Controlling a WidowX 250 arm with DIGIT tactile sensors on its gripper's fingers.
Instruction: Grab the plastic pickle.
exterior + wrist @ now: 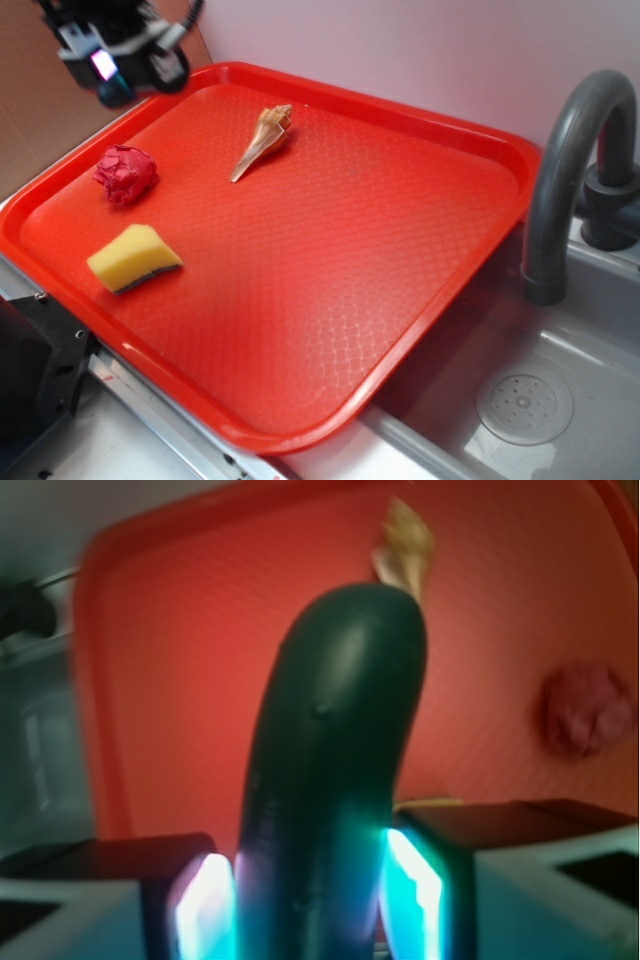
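In the wrist view the plastic pickle (330, 770), dark green and glossy, stands up between my two glowing pads (210, 905) and fills the middle of the picture. My gripper (312, 900) is shut on it. In the exterior view the gripper (120, 62) hangs high above the far left corner of the red tray (400, 250); a dark teal end of the pickle (113, 93) peeks out below it.
On the tray lie a red crumpled paper ball (126, 174), a yellow sponge with a dark base (133, 258) and a tan seashell (263, 138). A grey sink (540, 400) with a curved faucet (570, 150) sits to the right.
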